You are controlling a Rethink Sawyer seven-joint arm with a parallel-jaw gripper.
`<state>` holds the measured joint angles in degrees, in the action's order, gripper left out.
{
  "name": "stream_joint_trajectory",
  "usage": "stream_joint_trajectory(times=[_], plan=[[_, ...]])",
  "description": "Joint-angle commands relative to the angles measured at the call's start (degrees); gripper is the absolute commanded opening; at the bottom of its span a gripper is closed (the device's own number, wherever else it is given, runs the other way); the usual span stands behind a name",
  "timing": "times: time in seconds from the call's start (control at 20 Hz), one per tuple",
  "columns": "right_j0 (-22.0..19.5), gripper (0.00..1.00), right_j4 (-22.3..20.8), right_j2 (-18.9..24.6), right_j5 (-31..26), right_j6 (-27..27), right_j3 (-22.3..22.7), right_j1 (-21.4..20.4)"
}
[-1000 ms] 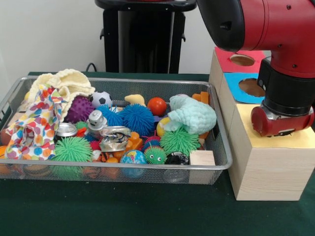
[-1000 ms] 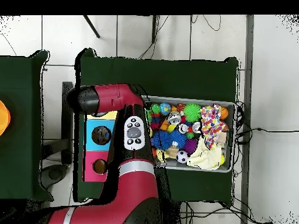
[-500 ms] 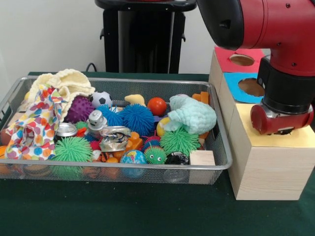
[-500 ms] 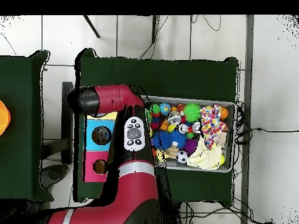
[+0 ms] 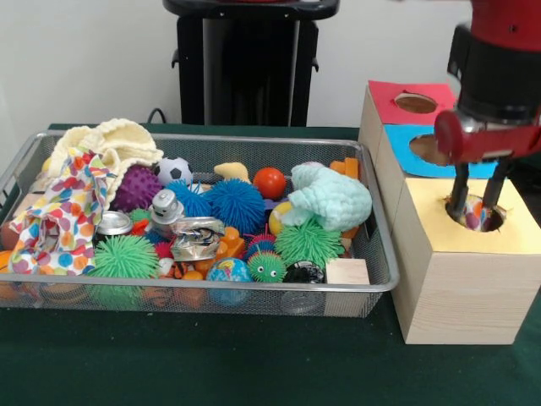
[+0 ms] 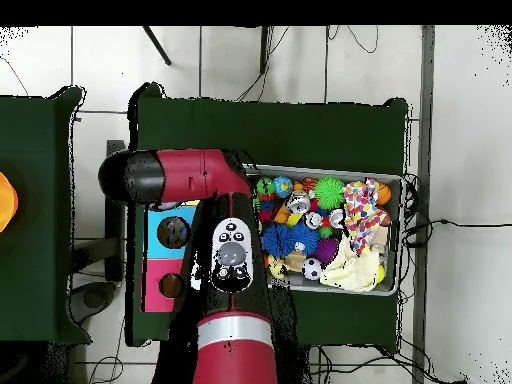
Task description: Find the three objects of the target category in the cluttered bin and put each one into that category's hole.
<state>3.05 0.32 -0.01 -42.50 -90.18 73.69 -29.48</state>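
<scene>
The gripper (image 5: pixel 476 205) hangs over the hole (image 5: pixel 478 215) in the yellow-topped box (image 5: pixel 461 279), its two dark fingers (image 5: pixel 457 193) spread apart with their tips at the hole's rim. A polka-dot cloth (image 5: pixel 475 216) sits inside the hole between them, touching both as far as can be seen. In the bin (image 5: pixel 372 279), a second dotted cloth (image 5: pixel 61 213) lies draped at the left end, beside a cream knitted piece (image 5: pixel 110 141). A pale mint cloth (image 5: pixel 332 196) rests on the spiky balls (image 5: pixel 308 241) near the right end. In the overhead view the arm (image 6: pixel 226 260) covers the yellow box.
</scene>
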Motion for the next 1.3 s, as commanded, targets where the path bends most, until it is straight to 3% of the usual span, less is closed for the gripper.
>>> stream_joint_trajectory(times=[0.05, 0.45, 0.75, 0.95, 1.3], plan=[[-0.1, 1.00, 1.9, -0.8, -8.0, -10.6, 7.2, -6.7], [0.3, 1.00, 2.3, -1.5, -10.0, -10.9, 8.3, -9.2], [-2.4, 1.00, 2.4, -1.0, -9.9, -7.1, 11.2, -11.9], [-5.9, 1.00, 1.5, -0.4, -9.7, -1.9, 13.1, -13.4], [-12.7, 1.00, -1.4, 3.5, -5.5, 5.8, 13.6, -10.7]])
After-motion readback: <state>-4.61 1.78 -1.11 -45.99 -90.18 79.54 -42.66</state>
